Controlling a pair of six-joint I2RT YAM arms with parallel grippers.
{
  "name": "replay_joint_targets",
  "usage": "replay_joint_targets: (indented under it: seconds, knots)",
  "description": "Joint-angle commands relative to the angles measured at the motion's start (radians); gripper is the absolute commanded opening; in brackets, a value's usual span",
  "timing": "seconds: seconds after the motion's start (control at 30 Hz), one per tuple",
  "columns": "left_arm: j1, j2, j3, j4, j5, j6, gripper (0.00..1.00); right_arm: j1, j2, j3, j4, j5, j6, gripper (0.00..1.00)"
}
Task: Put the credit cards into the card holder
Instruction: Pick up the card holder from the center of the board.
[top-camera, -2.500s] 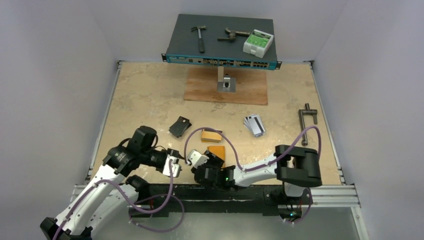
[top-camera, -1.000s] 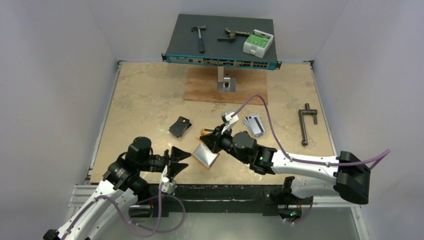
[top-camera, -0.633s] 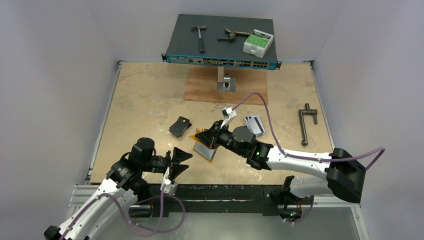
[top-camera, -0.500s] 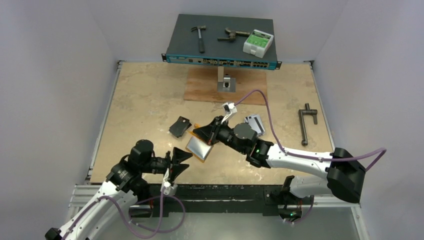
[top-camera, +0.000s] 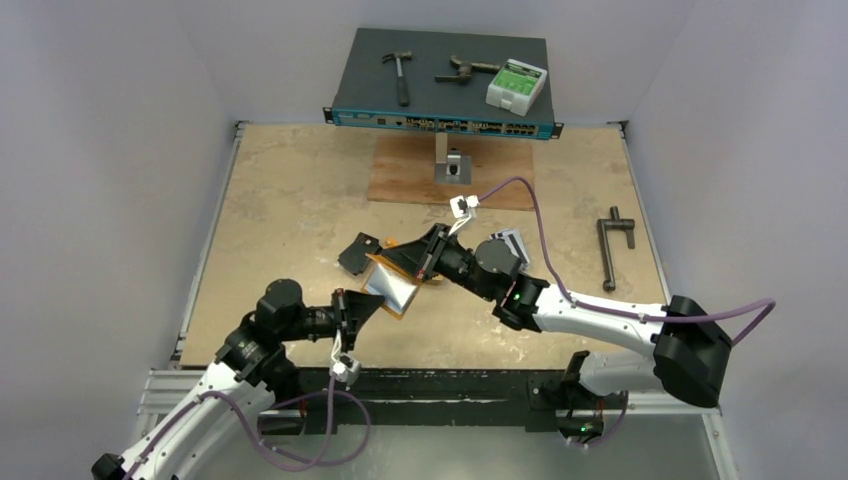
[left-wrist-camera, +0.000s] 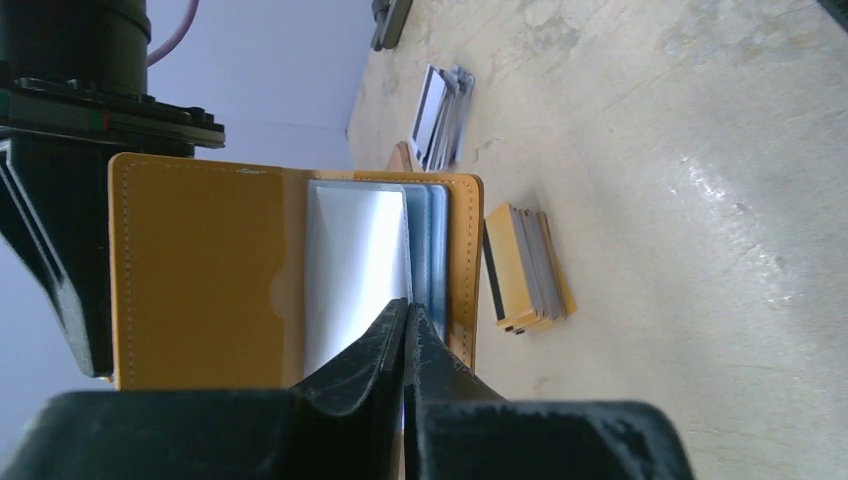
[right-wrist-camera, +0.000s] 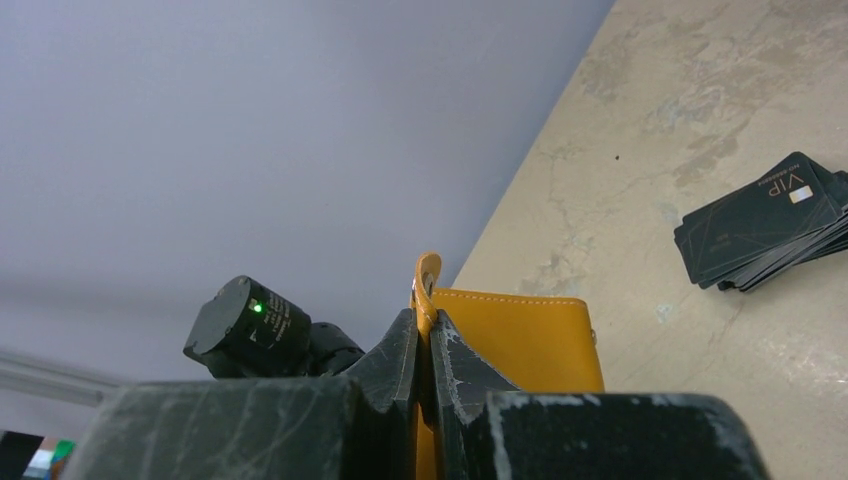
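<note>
The orange card holder (top-camera: 390, 285) hangs open above the table's middle. My right gripper (top-camera: 418, 262) is shut on its cover by the snap tab (right-wrist-camera: 427, 275); the orange cover (right-wrist-camera: 520, 340) shows past my right gripper (right-wrist-camera: 428, 325). From the near left, my left gripper (top-camera: 370, 298) is shut on the edge of one clear sleeve (left-wrist-camera: 355, 265) beside the orange inner cover (left-wrist-camera: 200, 270), the left gripper (left-wrist-camera: 407, 312) tips pressed together. A yellow-orange stack of credit cards (left-wrist-camera: 527, 268) lies on the table behind the holder. Silver-grey credit cards (top-camera: 512, 243) lie under the right arm.
A stack of black cards lies just left of the holder. A network switch (top-camera: 440, 85) at the back carries a hammer, pliers and a green-white box. In front of it sits a wooden board (top-camera: 450, 175) with a metal bracket. A metal tool (top-camera: 612, 250) lies far right.
The right gripper closed on the card holder and lifted it off the table. The left gripper, open a moment ago, rose to the holder and closed on a sleeve.
</note>
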Motion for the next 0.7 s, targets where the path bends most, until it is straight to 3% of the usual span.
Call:
replay_joint_targets:
  seconds: [0.0, 0.17, 0.27, 0.4, 0.53, 0.67]
  knots:
    - [-0.005, 0.03, 0.07, 0.089, -0.009, 0.041, 0.0, -0.008, -0.003, 0.047, 0.024, -0.023, 0.049, 0.0]
    - [-0.003, -0.064, 0.081, -0.167, 0.056, 0.169, 0.03, -0.018, -0.006, 0.074, -0.009, -0.023, 0.055, 0.0]
    - [-0.004, -0.159, 0.027, -0.206, 0.068, 0.185, 0.37, -0.02, -0.006, 0.092, -0.016, -0.033, 0.061, 0.0]
    - [-0.004, -0.2, -0.012, -0.137, 0.027, 0.199, 0.56, -0.02, 0.0, 0.113, -0.012, -0.065, 0.084, 0.0]
    - [-0.004, -0.16, 0.005, -0.07, -0.02, 0.203, 0.59, -0.021, 0.006, 0.14, -0.003, -0.08, 0.11, 0.0]
    - [-0.004, -0.125, -0.006, 0.024, -0.037, 0.226, 0.54, -0.021, 0.009, 0.161, 0.002, -0.094, 0.13, 0.0]
